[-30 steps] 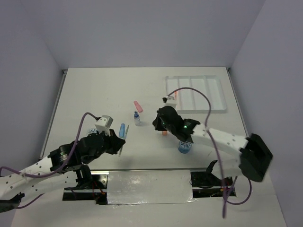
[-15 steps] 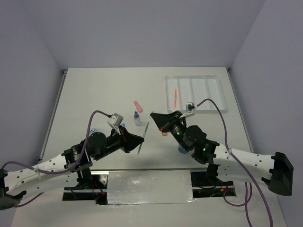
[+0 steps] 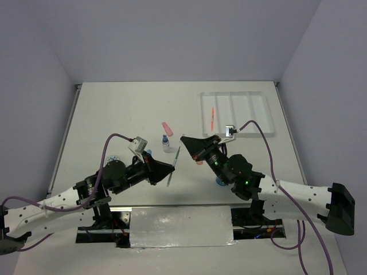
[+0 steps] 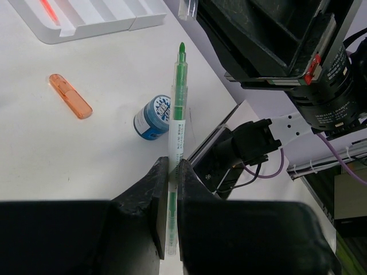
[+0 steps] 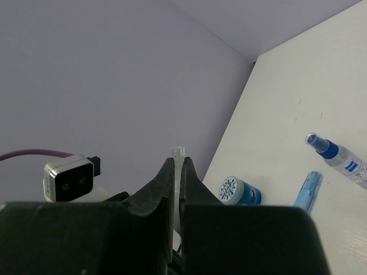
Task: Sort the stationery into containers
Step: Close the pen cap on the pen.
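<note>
My left gripper (image 3: 170,170) is shut on a thin whitish pen (image 3: 176,156) with a green core, held above the table; in the left wrist view (image 4: 170,163) its bare green tip points at the right gripper. My right gripper (image 3: 183,139) is shut on a small clear cap (image 5: 179,151), just beyond that tip (image 4: 187,8). The white tray (image 3: 252,114) lies far right with an orange pen (image 3: 213,117) in its leftmost compartment. A pink capsule (image 3: 166,126), bottle (image 3: 166,143), orange capsule (image 4: 70,95) and blue roll (image 4: 152,117) lie on the table.
A second blue roll (image 5: 238,191) and a blue capsule (image 5: 307,190) lie by the left arm, partly hidden from above. The right arm covers most of the first roll (image 3: 221,181) from above. Grey walls close three sides.
Both grippers have risen from the table and turned to face each other, the left one bringing the pen up. In the last half second they barely moved.
</note>
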Tool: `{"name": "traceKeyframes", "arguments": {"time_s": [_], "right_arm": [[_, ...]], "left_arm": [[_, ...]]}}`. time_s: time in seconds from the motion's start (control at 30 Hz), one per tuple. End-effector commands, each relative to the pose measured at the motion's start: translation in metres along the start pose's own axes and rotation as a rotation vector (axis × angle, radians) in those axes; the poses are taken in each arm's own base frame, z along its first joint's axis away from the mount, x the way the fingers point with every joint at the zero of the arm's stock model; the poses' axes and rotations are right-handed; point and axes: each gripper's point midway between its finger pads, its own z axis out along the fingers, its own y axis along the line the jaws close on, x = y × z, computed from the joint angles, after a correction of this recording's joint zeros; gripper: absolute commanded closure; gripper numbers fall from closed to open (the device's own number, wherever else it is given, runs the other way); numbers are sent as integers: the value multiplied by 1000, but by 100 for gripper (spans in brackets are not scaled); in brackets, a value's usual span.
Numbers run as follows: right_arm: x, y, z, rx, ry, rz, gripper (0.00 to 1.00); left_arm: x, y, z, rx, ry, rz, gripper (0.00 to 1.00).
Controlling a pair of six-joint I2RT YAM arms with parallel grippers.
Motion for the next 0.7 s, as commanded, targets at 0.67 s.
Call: {"name": "traceKeyframes", "arguments": {"time_s": [0.67], "right_arm": [[5,11,-5,-63,30,0,100]], "left_arm": [[-28,-16,-8,36,-83,27,100]]}}
